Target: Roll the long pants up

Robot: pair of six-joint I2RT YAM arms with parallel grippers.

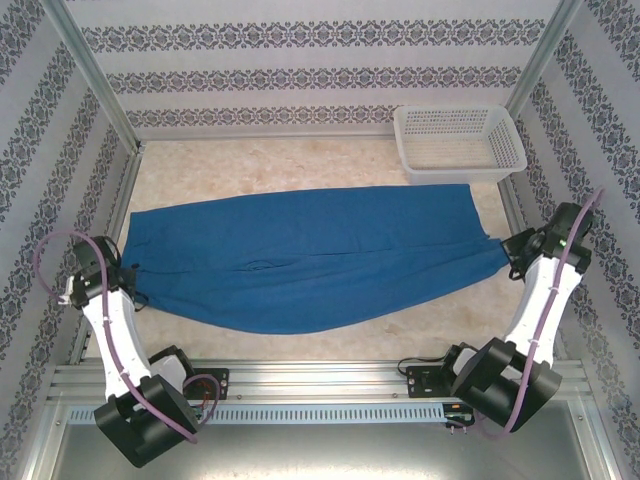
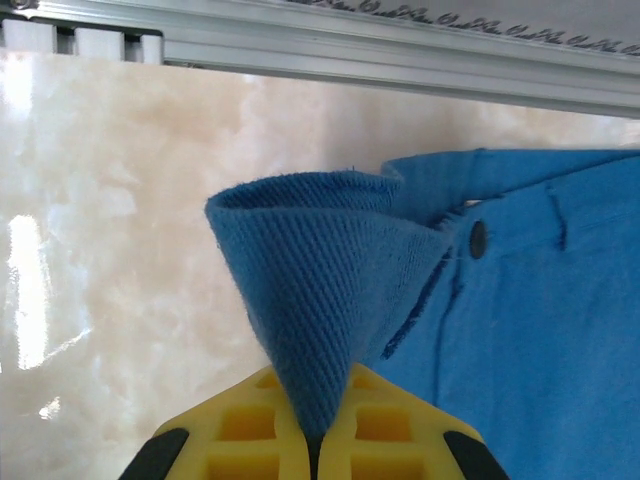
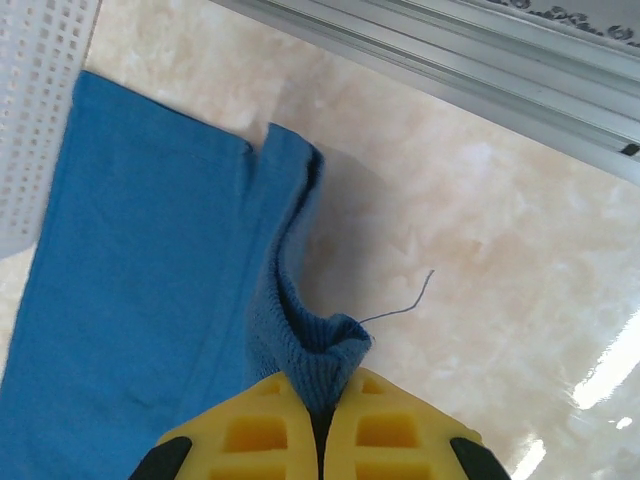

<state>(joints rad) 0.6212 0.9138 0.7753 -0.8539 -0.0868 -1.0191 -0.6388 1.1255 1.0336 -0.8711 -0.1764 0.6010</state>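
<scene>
The long pants [image 1: 300, 262] are royal-blue cloth, spread across the table from left to right, the near side lifted at both ends. Their waistband end, with a dark button [image 2: 478, 239], lies at the left. My left gripper [image 1: 128, 272] is shut on a pinched-up corner of the waistband [image 2: 320, 290], which rises as a cone from between the yellow fingers [image 2: 250, 425]. My right gripper [image 1: 508, 246] is shut on the hem of a pant leg [image 3: 320, 360] at the right end. A loose thread [image 3: 405, 305] trails from that hem.
A white mesh basket [image 1: 459, 143] stands at the back right, its near edge touching the pants; its wall [image 3: 40, 110] shows in the right wrist view. Aluminium frame rails [image 1: 110, 110] and patterned walls enclose the marble-look table [image 1: 300, 165].
</scene>
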